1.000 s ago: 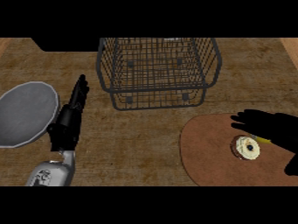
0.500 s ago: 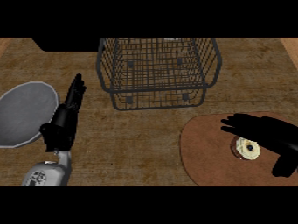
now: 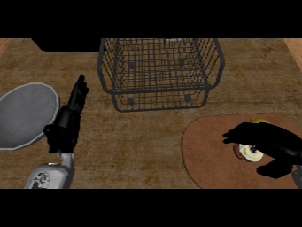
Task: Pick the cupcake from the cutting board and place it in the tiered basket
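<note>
**benchwatcher:** So where's the cupcake (image 3: 250, 153) sitting right now? Can't make it out.

**gr1_fan:** Lower right of the frame, on the round brown cutting board (image 3: 209, 153). It's partly covered. The right hand (image 3: 268, 139) is directly over it, fingers arched across the top toward the left and the thumb dropping down on the near side, so the cupcake pokes out from under the palm. I'd call that curling around it, but I can't tell if the fingers actually touch it yet.

**benchwatcher:** And the other hand?

**gr1_fan:** Left hand (image 3: 68, 119) is way over at the left, fingers straight and pointing toward the top of the frame, just beside the grey plate (image 3: 19, 115). Holding nothing, resting. Well apart from the board, so the right hand is obviously the one for this.

**benchwatcher:** Which way to the basket then?

**gr1_fan:** The wire tiered basket (image 3: 160, 73) is at upper middle, so from the hand it's up and to the left across the wooden desk (image 3: 140, 142). My guess: close the fingers, lift clear of the board, then carry it up-left over the basket's near rim. There's a small yellow thing (image 3: 258, 120) just past the hand, can't tell what it is.
</note>
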You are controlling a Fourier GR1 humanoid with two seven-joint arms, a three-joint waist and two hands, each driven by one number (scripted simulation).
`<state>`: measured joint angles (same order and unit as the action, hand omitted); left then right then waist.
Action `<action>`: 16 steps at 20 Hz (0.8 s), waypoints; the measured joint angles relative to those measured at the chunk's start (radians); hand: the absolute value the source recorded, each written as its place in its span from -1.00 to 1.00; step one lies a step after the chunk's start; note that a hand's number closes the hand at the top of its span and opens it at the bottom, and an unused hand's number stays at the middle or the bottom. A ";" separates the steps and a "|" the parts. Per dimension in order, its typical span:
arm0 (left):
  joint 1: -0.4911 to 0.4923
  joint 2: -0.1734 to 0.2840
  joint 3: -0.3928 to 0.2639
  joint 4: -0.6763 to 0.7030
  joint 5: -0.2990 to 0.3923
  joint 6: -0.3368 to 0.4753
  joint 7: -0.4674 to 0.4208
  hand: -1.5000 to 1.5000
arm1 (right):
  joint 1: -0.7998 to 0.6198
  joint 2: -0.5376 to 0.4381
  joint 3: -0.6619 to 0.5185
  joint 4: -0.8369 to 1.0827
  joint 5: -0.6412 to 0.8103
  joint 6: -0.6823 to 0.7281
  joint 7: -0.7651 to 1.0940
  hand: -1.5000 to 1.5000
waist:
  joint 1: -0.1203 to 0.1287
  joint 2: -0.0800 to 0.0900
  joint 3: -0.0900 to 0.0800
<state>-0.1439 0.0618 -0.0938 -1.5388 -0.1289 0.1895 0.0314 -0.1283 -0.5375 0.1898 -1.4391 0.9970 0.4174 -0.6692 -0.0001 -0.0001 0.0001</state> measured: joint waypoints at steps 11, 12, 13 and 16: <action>0.012 -0.015 -0.012 -0.024 -0.023 0.003 0.012 0.00 | -0.029 0.146 0.030 -0.006 0.165 -0.136 0.141 1.00 | 0.001 -0.009 -0.016; 0.013 -0.013 -0.011 -0.023 -0.023 0.002 0.013 0.00 | -0.030 0.171 0.041 -0.017 0.202 -0.115 0.219 1.00 | 0.000 -0.012 -0.020; 0.010 -0.013 -0.012 -0.022 -0.025 0.003 0.014 0.00 | -0.035 0.196 0.048 -0.022 0.235 -0.093 0.292 1.00 | 0.001 -0.014 -0.024; 0.008 -0.011 -0.009 -0.022 -0.024 0.003 0.018 0.00 | -0.037 0.272 0.069 -0.036 0.332 -0.029 0.503 1.00 | 0.001 -0.019 -0.031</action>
<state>-0.1359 0.0506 -0.1024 -1.5607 -0.1532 0.1927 0.0490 -0.1650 -0.2654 0.2585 -1.4753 1.3291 0.3879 -0.1666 0.0014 -0.0186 -0.0307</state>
